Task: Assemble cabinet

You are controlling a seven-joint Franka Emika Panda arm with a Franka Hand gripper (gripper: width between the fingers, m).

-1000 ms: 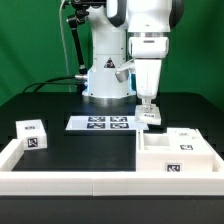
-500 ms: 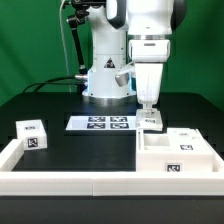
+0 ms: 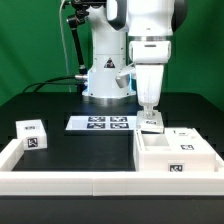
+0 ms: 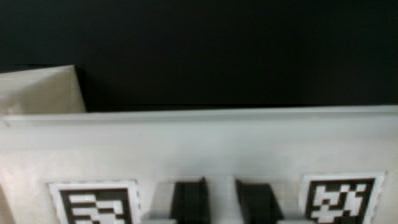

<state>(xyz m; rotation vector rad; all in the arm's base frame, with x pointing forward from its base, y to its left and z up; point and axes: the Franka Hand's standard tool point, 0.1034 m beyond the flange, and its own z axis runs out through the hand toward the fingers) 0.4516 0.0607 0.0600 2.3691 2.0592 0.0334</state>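
Observation:
My gripper hangs over the back left corner of the cabinet body, a large white open box with marker tags at the exterior view's right front. It is shut on a small white tagged panel, held just above the table behind the body. In the wrist view the dark fingers pinch a thin white edge of this panel. A tag sits on the panel on each side of the gripper.
A small white tagged cube stands at the exterior view's left. The marker board lies flat before the robot base. A low white wall runs along the front. A pale edge shows in the wrist view.
My gripper has moved slightly toward the exterior view's front with the panel, closer to the cabinet body's back corner. The cube has not moved, but the body has shifted slightly.

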